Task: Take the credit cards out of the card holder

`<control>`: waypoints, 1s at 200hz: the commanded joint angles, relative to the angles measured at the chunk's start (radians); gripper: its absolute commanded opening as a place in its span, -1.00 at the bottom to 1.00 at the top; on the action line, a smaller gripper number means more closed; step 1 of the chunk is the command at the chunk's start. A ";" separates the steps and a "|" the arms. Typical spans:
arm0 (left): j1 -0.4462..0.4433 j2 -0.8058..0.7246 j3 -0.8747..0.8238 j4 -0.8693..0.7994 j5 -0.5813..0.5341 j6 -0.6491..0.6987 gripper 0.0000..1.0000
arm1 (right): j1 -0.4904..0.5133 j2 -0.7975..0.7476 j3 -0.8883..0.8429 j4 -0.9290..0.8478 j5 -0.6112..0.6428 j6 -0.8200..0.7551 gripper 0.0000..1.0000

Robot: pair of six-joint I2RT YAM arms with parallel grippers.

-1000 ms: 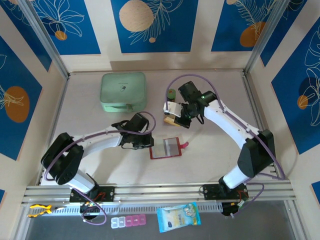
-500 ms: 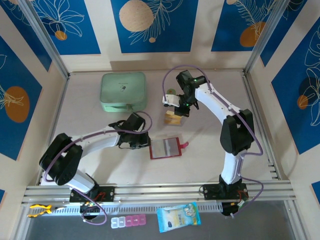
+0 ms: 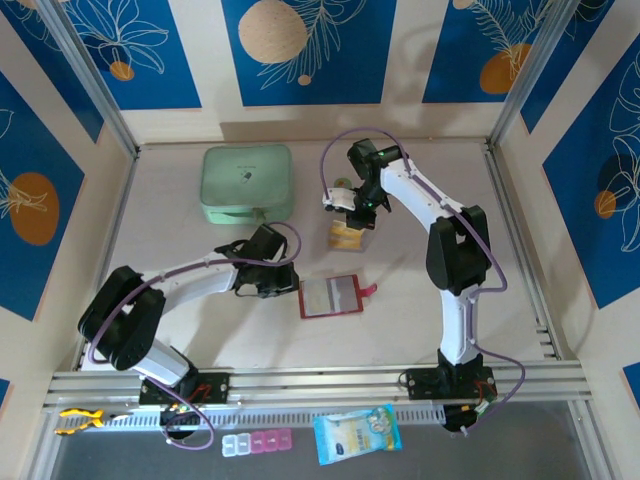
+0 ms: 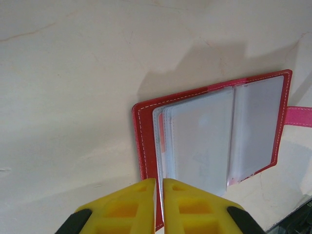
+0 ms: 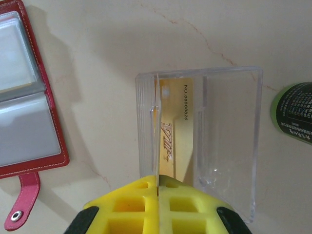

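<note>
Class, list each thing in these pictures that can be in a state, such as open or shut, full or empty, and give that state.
card holder: open, lying flat, snap tab unfastened
clear tray: holds one yellow card
mint-green case: closed
left gripper: shut, at the card holder's edge
right gripper: shut, over the clear tray

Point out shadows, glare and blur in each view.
Top external: evenly lit, sharp overall. Left wrist: a broad soft shadow borders the card holder; the left gripper is blurred. Right wrist: glints on the clear tray; the right gripper is blurred.
</note>
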 commanded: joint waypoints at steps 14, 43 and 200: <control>0.019 0.003 -0.011 0.011 0.029 0.018 -0.78 | -0.013 0.024 0.043 -0.031 -0.005 -0.022 -0.96; 0.025 0.007 -0.007 0.009 0.034 0.022 -0.78 | -0.010 0.036 0.079 -0.070 0.004 -0.022 -0.96; 0.039 0.013 0.001 0.002 0.046 0.032 -0.78 | -0.031 0.085 0.108 -0.042 -0.010 -0.046 -0.96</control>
